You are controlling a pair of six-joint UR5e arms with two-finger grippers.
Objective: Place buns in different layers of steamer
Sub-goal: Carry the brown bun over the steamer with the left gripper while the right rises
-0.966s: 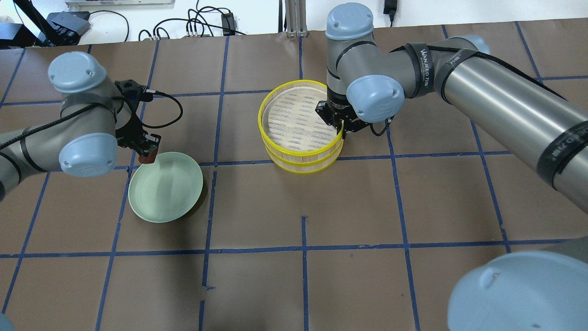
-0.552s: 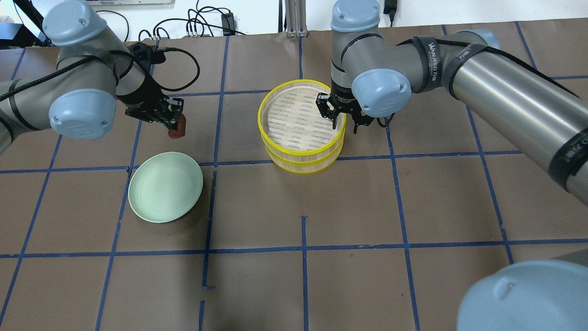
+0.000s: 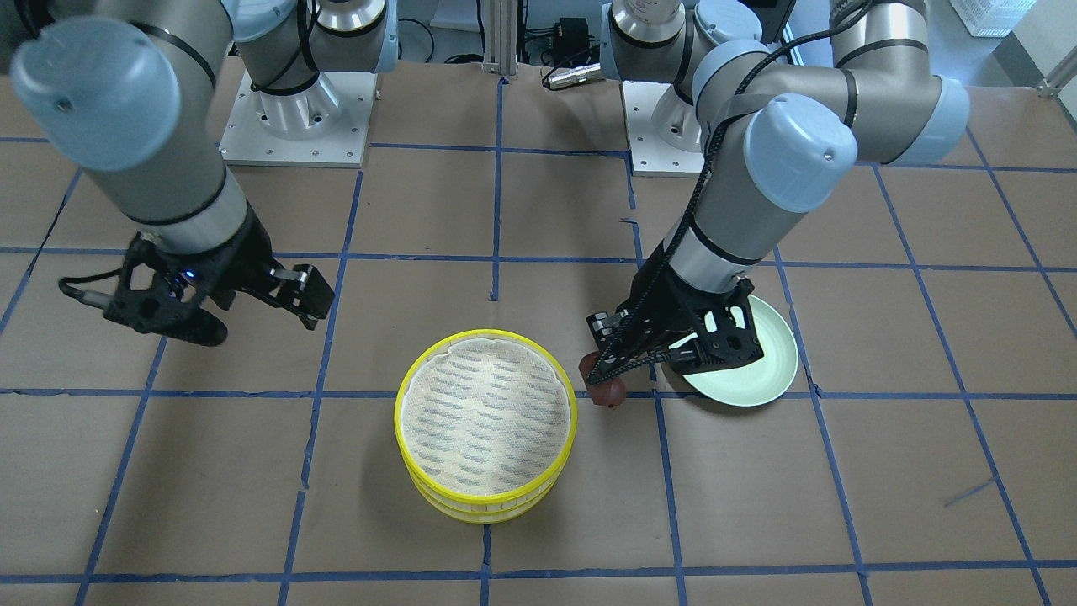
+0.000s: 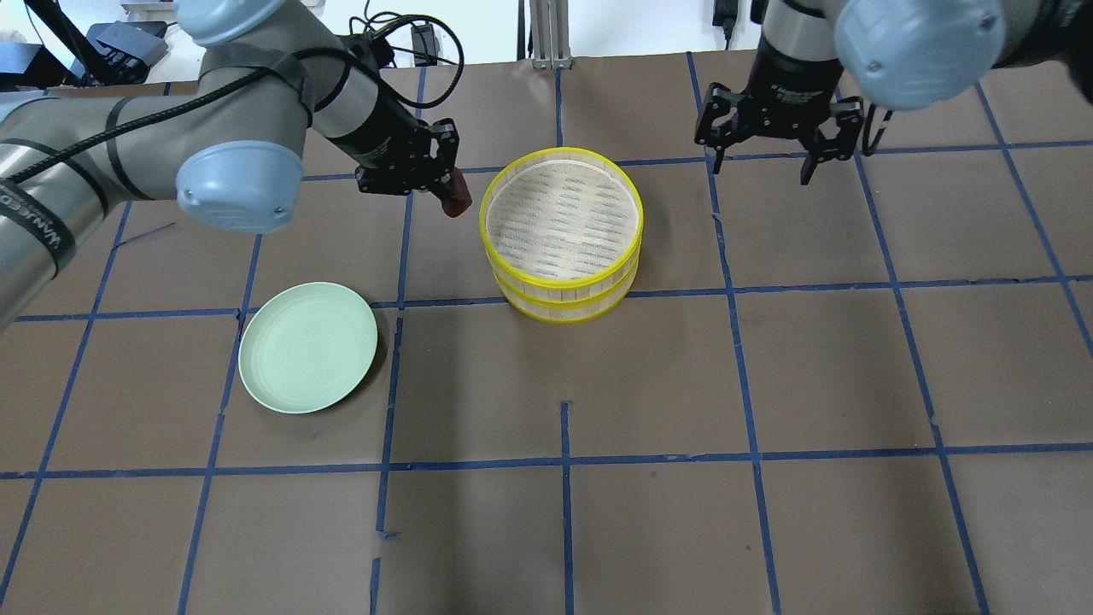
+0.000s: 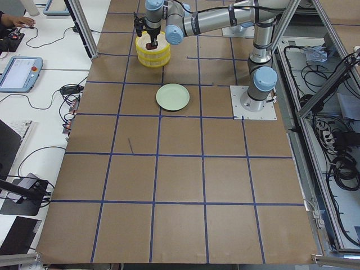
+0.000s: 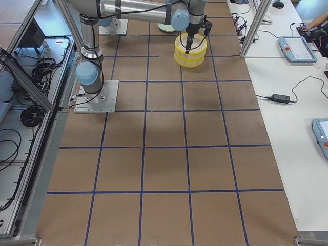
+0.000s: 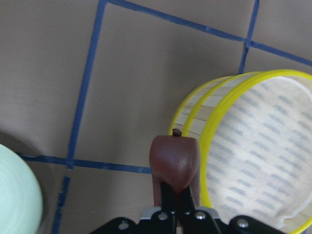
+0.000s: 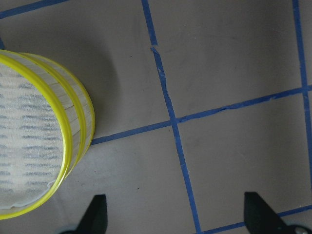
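Note:
Two yellow-rimmed steamer layers (image 4: pixel 561 282) stand stacked at mid-table, and the top layer's white mesh (image 3: pixel 486 417) is bare. My left gripper (image 4: pixel 451 193) is shut on the dark reddish-brown bun (image 4: pixel 458 202) and holds it above the table, just left of the stack. The left wrist view shows the bun (image 7: pixel 174 157) next to the yellow rim (image 7: pixel 208 161), outside it. My right gripper (image 4: pixel 762 161) is open and empty, off to the far right of the stack. It also shows in the right wrist view (image 8: pixel 175 214). The white bun is out of view.
The pale green plate (image 4: pixel 307 348) lies bare at the left front of the stack; it also shows in the front-facing view (image 3: pixel 770 370). Brown paper with blue tape lines covers the table. Cables and boxes lie beyond the far edge.
My left gripper has carried the brown bun from the plate's edge up and right, to the stack's left side. My right gripper has left the stack's right rim and moved away to the far right.

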